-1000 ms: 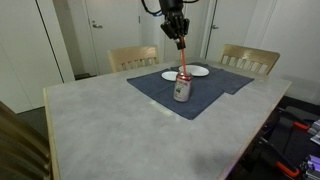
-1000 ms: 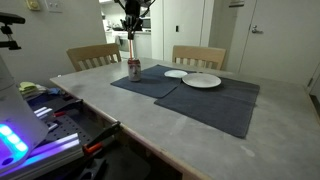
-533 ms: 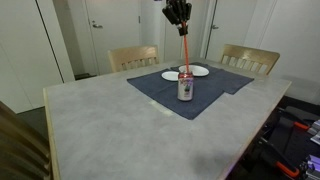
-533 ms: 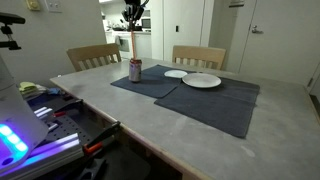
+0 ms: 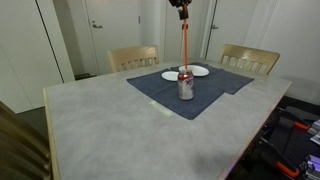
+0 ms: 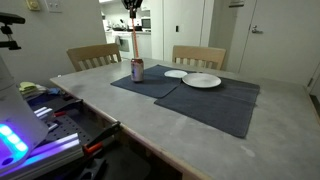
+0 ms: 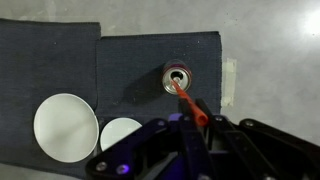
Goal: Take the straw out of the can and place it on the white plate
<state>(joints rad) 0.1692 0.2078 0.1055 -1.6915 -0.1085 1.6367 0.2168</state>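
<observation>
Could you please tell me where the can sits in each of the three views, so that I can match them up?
In an exterior view: the can stands just right of centre.
In an exterior view: the can is left of centre, in the upper half.
Wrist view: the can is seen from above, right of centre, in the upper half.
Shared landmark: the dark mat under it.

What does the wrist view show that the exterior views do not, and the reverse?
Only the wrist view: the round opening in the top of the small silvery metal can, seen from straight above.
Only the exterior views: the can's side with its red markings, two wooden chairs and white doors.
Both: the thin red straw held in the gripper, the can, two round white plates and the dark blue cloth mats.
</observation>
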